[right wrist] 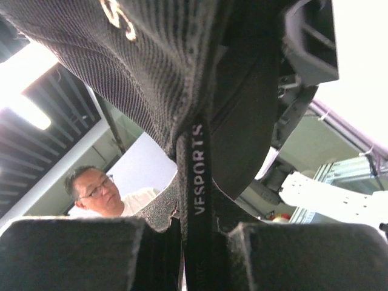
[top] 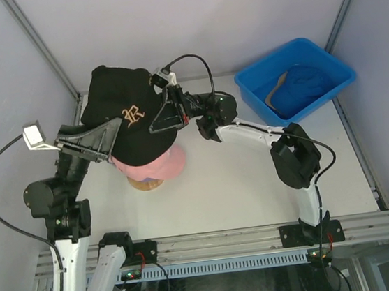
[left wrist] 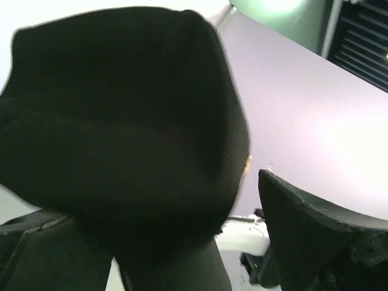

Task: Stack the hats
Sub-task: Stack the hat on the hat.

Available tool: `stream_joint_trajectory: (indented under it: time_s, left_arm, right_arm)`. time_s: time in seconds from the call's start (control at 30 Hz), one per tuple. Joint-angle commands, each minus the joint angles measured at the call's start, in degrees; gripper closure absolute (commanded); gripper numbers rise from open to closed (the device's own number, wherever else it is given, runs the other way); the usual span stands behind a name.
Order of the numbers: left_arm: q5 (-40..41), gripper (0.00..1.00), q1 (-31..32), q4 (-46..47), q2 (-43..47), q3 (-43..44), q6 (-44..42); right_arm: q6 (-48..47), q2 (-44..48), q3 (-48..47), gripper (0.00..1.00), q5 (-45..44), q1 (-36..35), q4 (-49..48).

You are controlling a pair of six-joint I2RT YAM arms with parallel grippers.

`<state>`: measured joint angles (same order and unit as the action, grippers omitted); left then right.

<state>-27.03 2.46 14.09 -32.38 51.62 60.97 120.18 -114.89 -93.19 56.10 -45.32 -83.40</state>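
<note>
My right hand [right wrist: 200, 257] pinches the back strap of the black cap [top: 125, 122]. My left hand [left wrist: 176, 242] stands wide open at its crown, above the pink cap [top: 160, 165] on the wooden stand [top: 146, 184].

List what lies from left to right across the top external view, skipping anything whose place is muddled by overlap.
Left tool at the cap's lower left edge → black cap → right tool pinching the cap's right side → blue bin with a blue cap inside.

White table [top: 255, 188], pale lavender walls [top: 187, 20]
</note>
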Motion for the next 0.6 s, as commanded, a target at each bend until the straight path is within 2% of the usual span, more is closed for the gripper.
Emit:
stream_joint_trajectory:
  time_s: [0.0,0.1,0.17,0.23,0.27,0.33,0.37,0.57]
  left_arm:
    - [-8.9,0.08,-0.8,11.2,-0.6,0.3,9.3]
    - [-11.6,0.1,-0.7,16.8,-2.1,1.3,13.3]
    - [-13.2,0.19,-0.7,21.4,-3.5,0.7,16.8]
    - [-14.1,0.4,-0.6,24.7,-4.2,-0.6,19.4]
    - [-14.3,0.54,-0.6,25.9,-4.4,-0.8,20.2]
    - [-15.0,0.9,-0.5,28.4,-4.5,-1.4,21.6]
    - [-15.1,0.99,-0.4,28.9,-4.4,-1.5,22.0]
    - [-12.7,1.0,-0.2,29.0,-1.3,-3.9,22.0]
  right_arm:
    - [13.5,7.1,3.1,1.0,3.7,-2.4,-2.8]
    - [12.3,10.0,8.2,1.0,3.9,-2.6,-2.7]
    - [11.7,11.1,10.4,1.0,3.8,-3.0,-2.6]
    - [11.2,11.6,11.4,1.0,3.7,-3.9,-2.1]
    - [10.9,11.6,11.4,1.0,3.8,-4.3,-1.6]
    - [9.8,11.9,11.5,1.0,4.1,-5.0,0.0]
    - [9.1,12.1,11.6,1.0,4.2,-5.1,1.0]
    - [4.0,14.6,13.2,1.0,3.2,-4.3,7.1]
